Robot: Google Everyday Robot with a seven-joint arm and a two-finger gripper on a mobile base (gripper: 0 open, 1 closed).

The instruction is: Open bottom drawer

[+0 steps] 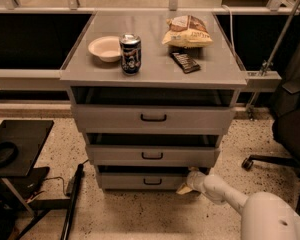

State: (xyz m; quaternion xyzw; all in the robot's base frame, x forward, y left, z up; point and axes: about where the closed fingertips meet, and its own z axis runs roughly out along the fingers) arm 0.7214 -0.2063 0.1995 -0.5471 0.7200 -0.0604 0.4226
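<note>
My pincer (187, 183) sits low by the floor (140, 214) at the right end of the bottom drawer (135, 181), the lowest of three under the tabletop (155, 69), and it is open and not holding anything.

Claw (188, 182) beside bottom drawer (140, 181), its arm (229, 196) cut off below.

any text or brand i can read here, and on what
Nothing can be read.
Can: print, too blurred to read.
Chip bag: print, too blurred to read.
Dark wrapper: too blurred to read.
Gripper, at the right end of the bottom drawer: no markings show on either.
</note>
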